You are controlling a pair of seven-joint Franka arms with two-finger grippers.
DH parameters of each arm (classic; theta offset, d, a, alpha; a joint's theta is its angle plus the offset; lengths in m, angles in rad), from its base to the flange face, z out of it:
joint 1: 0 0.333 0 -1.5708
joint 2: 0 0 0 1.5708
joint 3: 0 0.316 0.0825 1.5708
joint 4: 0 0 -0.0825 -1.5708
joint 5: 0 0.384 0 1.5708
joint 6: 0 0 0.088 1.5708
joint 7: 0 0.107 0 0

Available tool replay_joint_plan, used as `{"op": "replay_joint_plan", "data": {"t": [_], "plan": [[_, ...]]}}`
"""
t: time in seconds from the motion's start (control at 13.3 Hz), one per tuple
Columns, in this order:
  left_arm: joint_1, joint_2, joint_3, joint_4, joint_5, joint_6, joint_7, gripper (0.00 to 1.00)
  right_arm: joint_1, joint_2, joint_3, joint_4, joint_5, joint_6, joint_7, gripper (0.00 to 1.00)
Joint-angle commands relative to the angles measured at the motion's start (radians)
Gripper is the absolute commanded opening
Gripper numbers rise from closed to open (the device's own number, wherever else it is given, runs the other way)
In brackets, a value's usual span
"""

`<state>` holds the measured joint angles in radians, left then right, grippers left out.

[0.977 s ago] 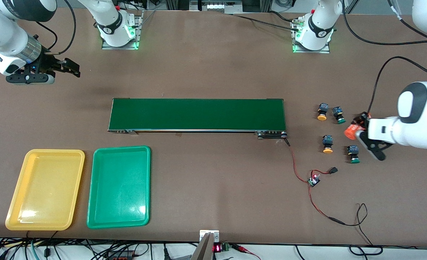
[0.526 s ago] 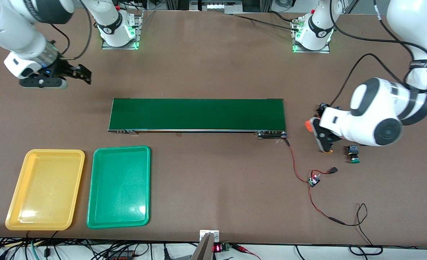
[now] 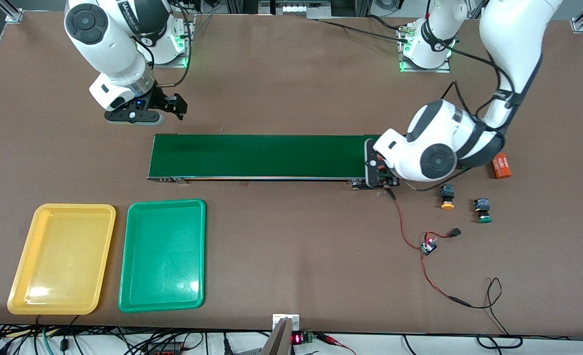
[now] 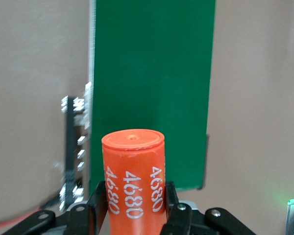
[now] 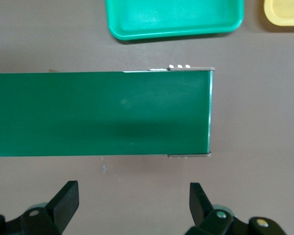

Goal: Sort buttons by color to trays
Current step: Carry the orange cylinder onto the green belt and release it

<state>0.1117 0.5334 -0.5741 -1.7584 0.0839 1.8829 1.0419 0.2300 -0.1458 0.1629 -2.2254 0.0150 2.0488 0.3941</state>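
Observation:
My left gripper [image 3: 377,170] hangs over the left arm's end of the dark-green conveyor belt [image 3: 269,156], shut on an orange cylinder [image 4: 133,161] printed "4680". Two buttons show on the table near that end: a yellow-capped button [image 3: 447,196] and a green-capped button [image 3: 482,209]. The left arm hides the table just past them. The yellow tray [image 3: 62,256] and the green tray [image 3: 163,254] lie side by side, nearer the front camera, toward the right arm's end. My right gripper [image 3: 175,106] is open and empty, over bare table beside the belt's other end [image 5: 98,112].
A second orange "4680" cylinder [image 3: 501,166] lies on the table near the buttons. A small circuit board [image 3: 428,246] with red and black wires trails from the belt's end toward the front edge. The green tray [image 5: 176,19] and the yellow tray [image 5: 284,12] also show in the right wrist view.
The left arm has swung from among the buttons to the belt's end, carrying the orange cylinder. The right arm has moved in toward the belt's other end, still open.

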Motion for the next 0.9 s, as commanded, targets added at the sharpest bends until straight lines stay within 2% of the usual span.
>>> {"op": "replay_joint_plan", "data": {"t": [0.0,0.23,0.3,0.38,0.45,0.6,0.83], "plan": [[0.006,-0.032,-0.046,-0.096,0.025,0.086,0.037,0.21,0.008,0.038,-0.011,0.049,0.011,-0.013,0.005,1.00],[0.008,-0.046,-0.047,-0.150,0.036,0.150,0.040,0.25,0.005,0.038,-0.011,0.049,0.011,-0.012,0.005,1.00],[0.003,-0.044,-0.047,-0.150,0.059,0.154,0.038,0.31,0.005,0.040,-0.011,0.049,0.011,-0.006,0.006,1.00],[0.003,-0.044,-0.047,-0.150,0.065,0.154,0.038,0.76,0.003,0.040,-0.011,0.050,0.011,-0.004,0.006,1.00],[0.008,-0.044,-0.049,-0.150,0.063,0.148,0.038,1.00,0.005,0.040,-0.011,0.050,0.011,-0.006,0.005,1.00],[0.028,-0.081,-0.053,-0.139,0.062,0.092,0.024,1.00,0.002,0.040,-0.013,0.049,0.011,-0.006,0.005,1.00],[0.048,-0.160,-0.049,-0.113,0.054,-0.074,-0.014,1.00,0.000,0.040,-0.014,0.049,0.011,-0.006,0.003,1.00]]}}
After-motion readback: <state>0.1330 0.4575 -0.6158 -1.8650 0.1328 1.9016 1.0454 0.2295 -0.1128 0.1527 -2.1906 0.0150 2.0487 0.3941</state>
